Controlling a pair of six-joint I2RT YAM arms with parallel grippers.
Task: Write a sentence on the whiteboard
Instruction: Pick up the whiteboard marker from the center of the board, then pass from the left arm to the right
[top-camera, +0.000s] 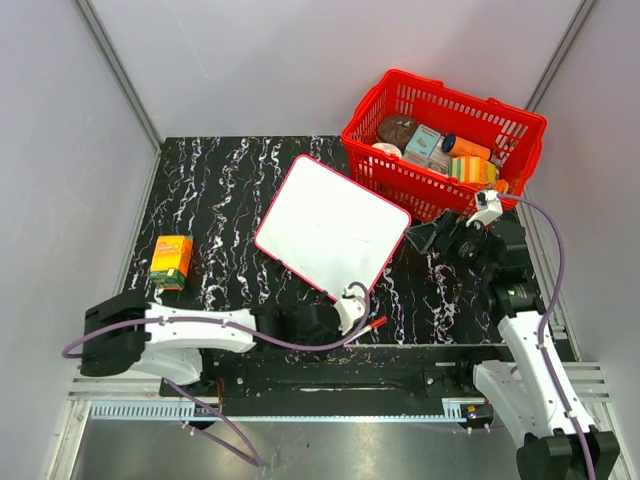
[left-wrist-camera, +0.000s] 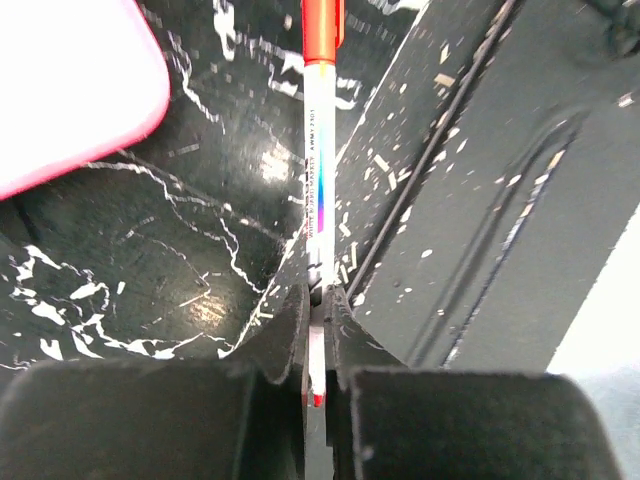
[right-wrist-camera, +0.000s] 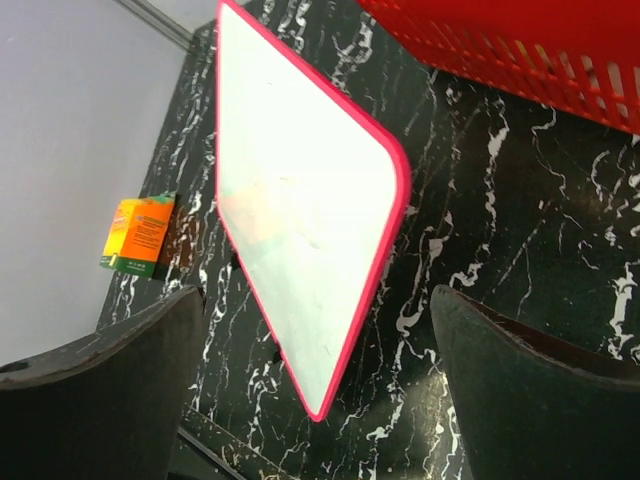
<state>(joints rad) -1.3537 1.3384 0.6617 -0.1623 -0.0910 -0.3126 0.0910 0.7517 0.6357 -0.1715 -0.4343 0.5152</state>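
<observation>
Whiteboard (right-wrist-camera: 300, 210) centre, lying diagonal; red basket (right-wrist-camera: 540, 50) upper right; orange carton (right-wrist-camera: 140, 232) left; fingers (right-wrist-camera: 100, 400) spread wide.

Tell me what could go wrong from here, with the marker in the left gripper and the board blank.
1. The left gripper pinches the marker near its tail, so the long free part may swing or slip under writing pressure.
2. The whiteboard lies loose and skewed on the table; the right gripper is open and apart from it, so the board may slide.
</observation>
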